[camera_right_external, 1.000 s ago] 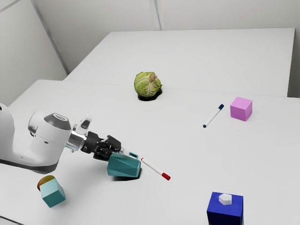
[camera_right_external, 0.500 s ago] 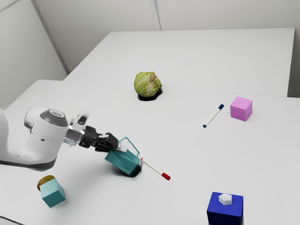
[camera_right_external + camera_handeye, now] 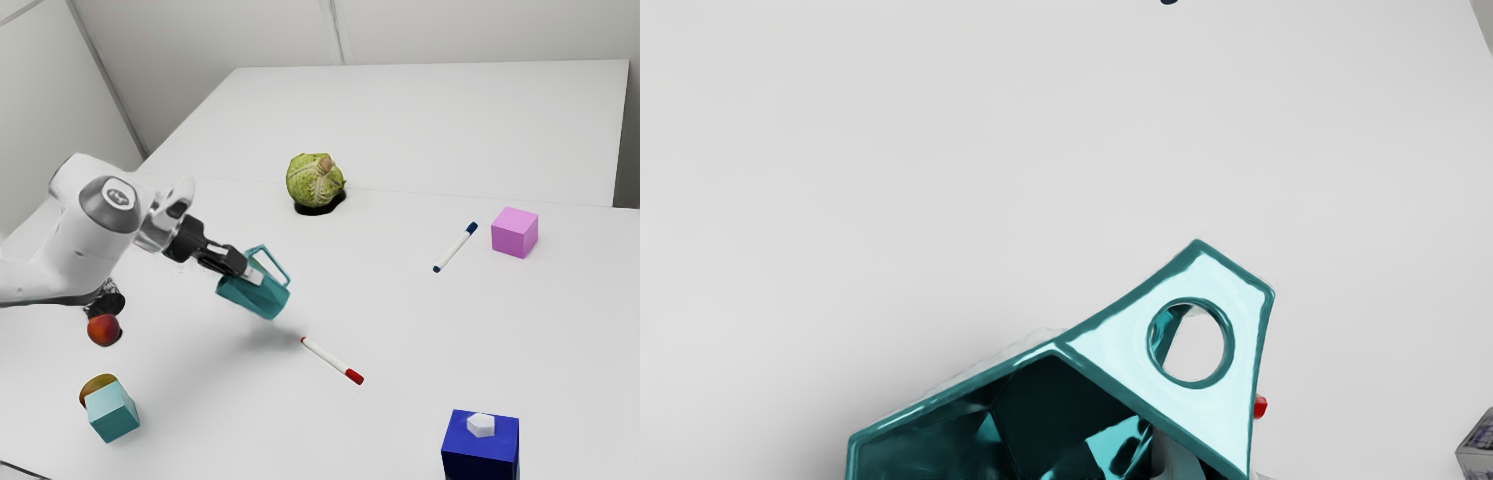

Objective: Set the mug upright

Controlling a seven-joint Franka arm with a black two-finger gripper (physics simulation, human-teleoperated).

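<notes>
So my arm (image 3: 90, 235) reaches in from the exterior view's left, gripper (image 3: 252, 275) angled downward and clamped tight.

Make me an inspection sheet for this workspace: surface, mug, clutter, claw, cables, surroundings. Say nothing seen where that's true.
Surface: white tabletop, a thin seam across it.
Job's things: teal mug tilted, held above the tabletop, not upright.
Clutter: cabbage; pink cube; blue-capped marker; red-capped marker; blue block with a small white piece on top; teal cube by a brownish round item; red round item.
Claw: the claw is shut on the mug's wall.
Cables: nothing seen.
Surroundings: pale walls.
</notes>
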